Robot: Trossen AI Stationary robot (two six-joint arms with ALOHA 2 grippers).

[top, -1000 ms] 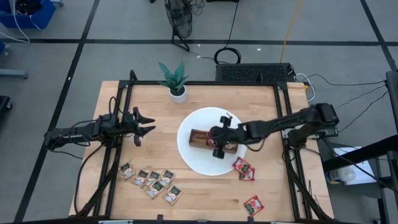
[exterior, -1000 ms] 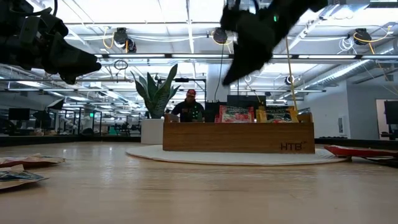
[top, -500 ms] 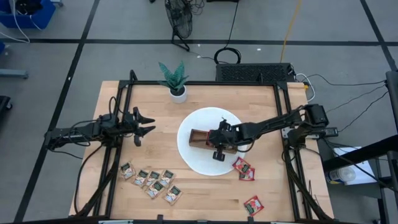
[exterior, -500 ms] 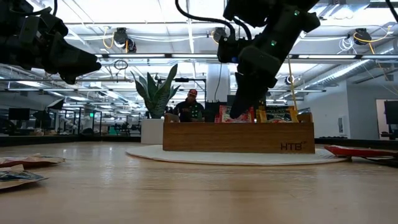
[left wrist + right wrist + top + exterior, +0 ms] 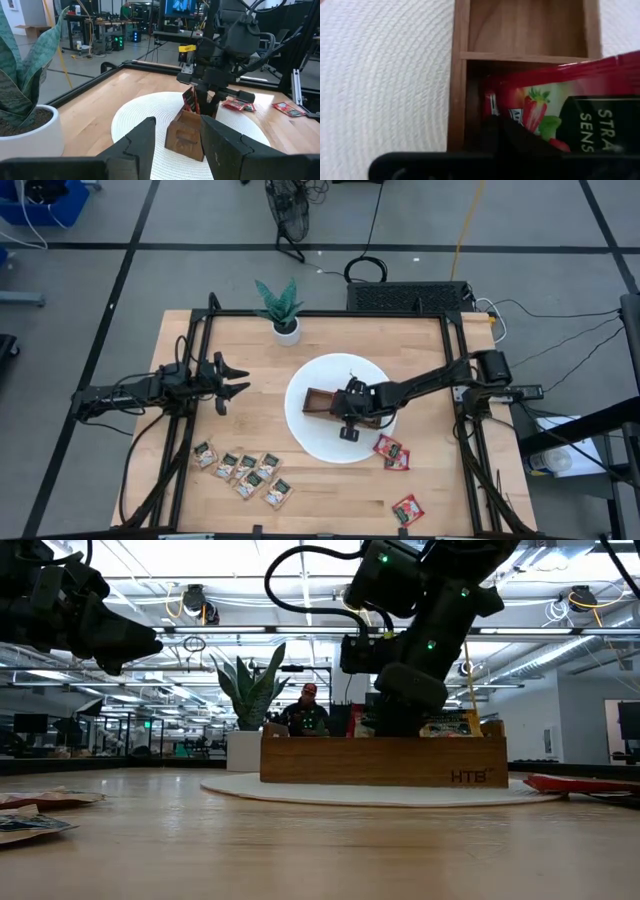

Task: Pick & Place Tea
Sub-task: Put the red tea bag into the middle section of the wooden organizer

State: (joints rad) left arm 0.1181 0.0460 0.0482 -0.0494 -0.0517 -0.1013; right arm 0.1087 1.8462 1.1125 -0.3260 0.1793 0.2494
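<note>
My right gripper (image 5: 349,409) reaches down into the brown wooden tray (image 5: 322,401), which stands on a round white mat (image 5: 310,438). It is shut on nothing, pressing on a red tea sachet (image 5: 555,110) with a strawberry picture. The left wrist view shows that sachet (image 5: 189,101) under the gripper at the tray's top. More sachets stand in the tray (image 5: 445,724). Several pale and dark green sachets (image 5: 245,470) lie flat near the table's near-left edge. Red ones (image 5: 392,451) lie right of the mat. My left gripper (image 5: 238,379) hovers open over the table's left side. My right gripper pushes on the red sachet with its shut fingers (image 5: 506,136), coming from above and pointing down. The dark fingers cover the pressed part, near the sachet's strawberry picture (image 5: 532,112). The sachet sits tilted inside a tray compartment, beside the wooden divider (image 5: 520,58).
A potted plant (image 5: 283,310) stands near the table's far edge. One more red sachet (image 5: 407,508) lies near the near-right corner. Black frame rails (image 5: 200,330) run along the table's sides. A person (image 5: 305,712) sits in the room beyond the table.
My right gripper has come down from above the tray into it, empty and shut, onto the red sachet, which now sits low in a compartment. The left arm has kept still.
</note>
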